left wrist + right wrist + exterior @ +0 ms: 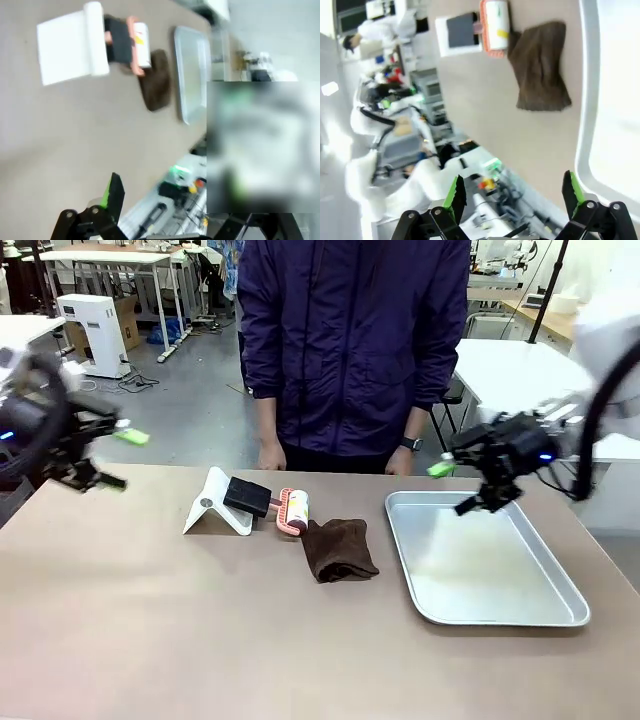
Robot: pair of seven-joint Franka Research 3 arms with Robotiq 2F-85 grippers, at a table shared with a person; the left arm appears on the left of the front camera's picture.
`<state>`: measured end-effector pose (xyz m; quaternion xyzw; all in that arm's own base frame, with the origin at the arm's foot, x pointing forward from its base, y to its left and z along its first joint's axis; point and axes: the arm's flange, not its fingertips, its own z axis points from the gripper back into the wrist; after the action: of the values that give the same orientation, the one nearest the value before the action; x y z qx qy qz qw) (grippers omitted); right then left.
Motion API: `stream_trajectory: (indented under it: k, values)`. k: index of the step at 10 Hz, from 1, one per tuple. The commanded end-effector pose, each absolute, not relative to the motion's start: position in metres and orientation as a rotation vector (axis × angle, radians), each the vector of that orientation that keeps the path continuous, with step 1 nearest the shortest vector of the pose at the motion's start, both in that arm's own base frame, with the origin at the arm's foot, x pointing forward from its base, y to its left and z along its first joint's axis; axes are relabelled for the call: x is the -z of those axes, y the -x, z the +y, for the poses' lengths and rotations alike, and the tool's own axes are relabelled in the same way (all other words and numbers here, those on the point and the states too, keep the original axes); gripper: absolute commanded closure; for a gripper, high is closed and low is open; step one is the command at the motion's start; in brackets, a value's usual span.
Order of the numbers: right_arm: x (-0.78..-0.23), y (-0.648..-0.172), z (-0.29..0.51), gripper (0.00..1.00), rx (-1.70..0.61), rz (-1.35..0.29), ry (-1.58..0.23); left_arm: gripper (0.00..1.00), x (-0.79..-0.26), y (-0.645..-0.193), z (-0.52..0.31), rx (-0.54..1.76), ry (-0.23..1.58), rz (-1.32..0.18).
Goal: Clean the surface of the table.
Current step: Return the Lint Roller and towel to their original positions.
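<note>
One table (150,620) carries the things. On it lie one metal tray (560,595), one brown cloth (338,548), one lint roller (294,511) with a pink frame, one white folded stand (212,502) and one black block (247,497) resting on that stand. Two grippers hang above: the left gripper (112,458) and the right gripper (452,486). One person (350,350) stands at the far side.

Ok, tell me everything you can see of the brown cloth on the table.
The brown cloth is a dark brown, soft-looking piece of fabric, loosely folded into a rumpled, roughly rectangular bundle. It lies flat on the table near the middle, between the lint roller and the metal tray. Its far corner sits against or just under the roller's pink frame; a strip of bare table separates it from the tray. Neither gripper touches it, nor does the person.
</note>
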<state>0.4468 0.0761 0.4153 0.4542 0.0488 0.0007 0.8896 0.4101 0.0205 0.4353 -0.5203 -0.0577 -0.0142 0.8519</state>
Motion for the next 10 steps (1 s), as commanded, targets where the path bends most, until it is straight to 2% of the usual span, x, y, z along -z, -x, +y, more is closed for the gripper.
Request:
stream_trajectory:
  k: [1, 3, 5, 6, 10]
  values:
    - [-0.4, -0.433, 0.032, 0.0, 0.085, 0.098, -1.147, 0.0, -0.396, -0.408, 0.072, 0.053, 1.278, -0.036]
    - [-0.387, -0.425, 0.006, 0.0, 0.178, 0.057, -1.287, 0.0, -0.368, -0.42, 0.095, 0.083, 1.396, 0.029]
    - [-0.378, -0.432, 0.02, 0.0, 0.232, 0.03, -1.258, 0.0, -0.358, -0.435, 0.097, 0.087, 1.388, 0.077]
    - [-0.387, -0.424, -0.007, 0.0, 0.195, 0.086, -1.253, 0.0, -0.358, -0.398, 0.098, 0.05, 1.405, 0.019]
    - [-0.387, -0.424, -0.007, 0.0, 0.195, 0.086, -1.253, 0.0, -0.358, -0.398, 0.098, 0.05, 1.405, 0.019]
